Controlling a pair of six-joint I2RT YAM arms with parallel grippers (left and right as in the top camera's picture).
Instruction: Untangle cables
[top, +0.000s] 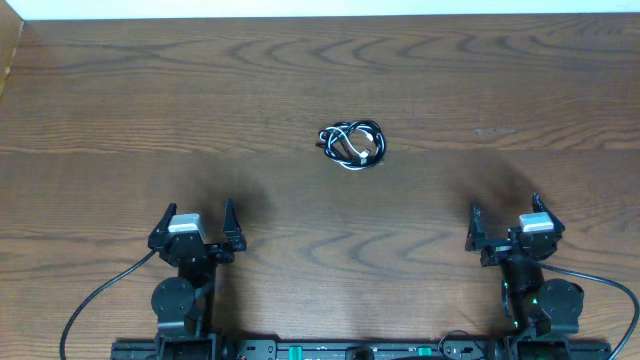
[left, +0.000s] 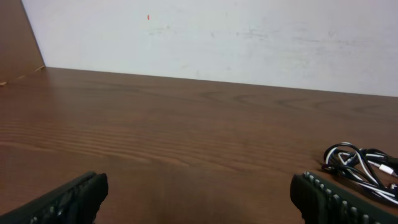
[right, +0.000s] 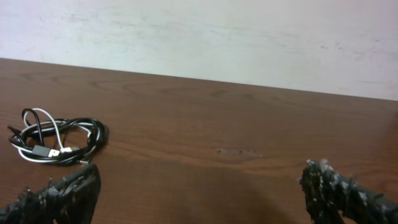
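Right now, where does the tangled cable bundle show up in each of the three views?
Overhead: the cable bundle lies just right of centre, in the upper half.
Left wrist: at the lower right, running to the frame edge.
Right wrist: at the left, around mid-height.
Shared landmark: the white wall, beyond the bundle in every view.

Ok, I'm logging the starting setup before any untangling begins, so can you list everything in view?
cables: one tangled bundle, black and white strands, middle of the table, slightly toward the far side; strand count unclear
table: one, dark brown wood grain, fills the overhead view
wall: one, off-white, behind the table's far edge
arm wires: two, thick black, curving out from the grippers' wrists to the near edge
left gripper: one, black, near left, open, holding nothing
right gripper: one, black, near right, open, holding nothing
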